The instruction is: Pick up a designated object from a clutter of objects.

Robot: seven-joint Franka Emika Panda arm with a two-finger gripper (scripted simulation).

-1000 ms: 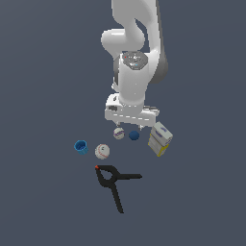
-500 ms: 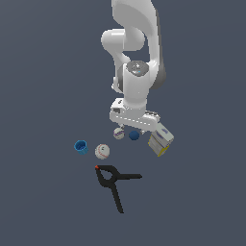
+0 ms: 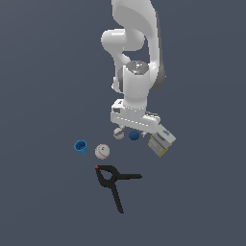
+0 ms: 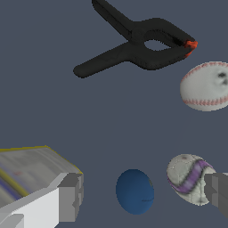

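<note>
Overhead, I had the white Panda arm above the clutter; its gripper was spread wide and empty, the small plain dark blue ball lying between the fingers, a purple-striped white ball just beside it.

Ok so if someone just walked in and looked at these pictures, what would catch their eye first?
Probably the white arm hanging low over the clutter, its gripper open just above the dark blue ball, which the wrist view shows lying between the two fingers. Next, the black clamp sprawled alone at the front of the exterior view, with an orange-red tip. The lighter blue cup stands off at the exterior view's left.
</note>
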